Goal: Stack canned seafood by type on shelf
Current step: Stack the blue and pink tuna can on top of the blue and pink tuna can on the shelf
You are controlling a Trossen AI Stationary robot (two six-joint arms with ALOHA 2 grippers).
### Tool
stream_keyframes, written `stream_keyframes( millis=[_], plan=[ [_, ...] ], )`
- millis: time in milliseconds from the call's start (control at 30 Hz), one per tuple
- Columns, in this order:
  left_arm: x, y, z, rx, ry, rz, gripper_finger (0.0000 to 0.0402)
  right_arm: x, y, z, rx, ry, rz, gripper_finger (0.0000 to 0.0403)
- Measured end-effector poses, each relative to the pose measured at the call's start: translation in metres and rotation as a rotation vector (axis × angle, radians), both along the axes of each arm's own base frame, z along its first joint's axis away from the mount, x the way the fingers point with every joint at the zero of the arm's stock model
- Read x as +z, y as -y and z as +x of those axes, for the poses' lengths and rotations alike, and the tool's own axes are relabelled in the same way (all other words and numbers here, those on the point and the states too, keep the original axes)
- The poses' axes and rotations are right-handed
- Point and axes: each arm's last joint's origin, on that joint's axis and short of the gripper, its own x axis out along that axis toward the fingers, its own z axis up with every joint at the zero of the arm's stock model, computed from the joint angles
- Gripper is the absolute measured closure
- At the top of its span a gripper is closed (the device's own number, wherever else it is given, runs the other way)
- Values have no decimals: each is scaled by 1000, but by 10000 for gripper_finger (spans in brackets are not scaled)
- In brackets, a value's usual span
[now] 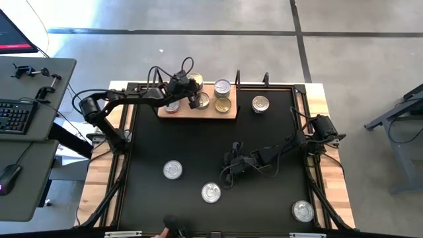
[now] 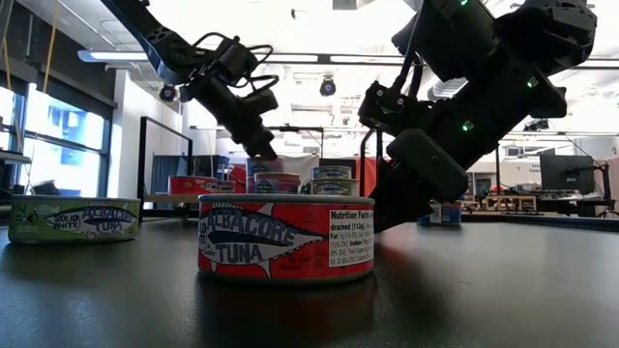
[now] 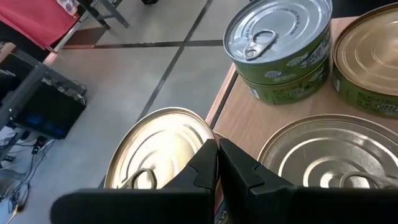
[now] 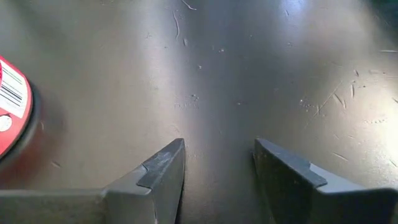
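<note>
The light-brown wooden shelf point(image 1: 198, 114) lies at the table's far edge and carries several tins, among them a red-sided one point(image 1: 173, 106) and a green two-tin stack point(image 3: 280, 43). My left gripper point(image 1: 188, 91) is shut and hovers over the shelf's left part. In the left wrist view its tips point(image 3: 217, 163) sit between a gold-topped tin point(image 3: 158, 146) and a silver-topped tin point(image 3: 329, 155). My right gripper point(image 1: 231, 164) is open, low over the bare table middle point(image 4: 217, 174), with a red-sided tin point(image 4: 11, 106) beside it. One silver tin point(image 1: 261, 104) stands on the table right of the shelf. My left gripper points down at the rim of the gold-topped tin point(image 3: 202, 134) with shut fingers. Whether the tips touch it cannot be told, as the fingers themselves hide that spot.
Loose tins stand on the black table: a green one point(image 1: 172, 170), a red albacore tin point(image 2: 285, 237) near the front point(image 1: 211, 192), and one at the near right corner point(image 1: 303, 211). A desk with a keyboard point(image 1: 16, 116) stands left of the table.
</note>
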Motion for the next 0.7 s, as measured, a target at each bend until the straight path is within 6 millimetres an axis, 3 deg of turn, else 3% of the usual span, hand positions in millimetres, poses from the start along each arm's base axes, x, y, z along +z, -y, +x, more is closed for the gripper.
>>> stream_keyframes(
  millis=[533,700],
  plan=[
    [1,6,4,-25,29,-29,343,0,0,0,-1,0,0,215],
    [21,5,13,26,61,-40,337,0,0,0,-1,1,0,215]
  ],
)
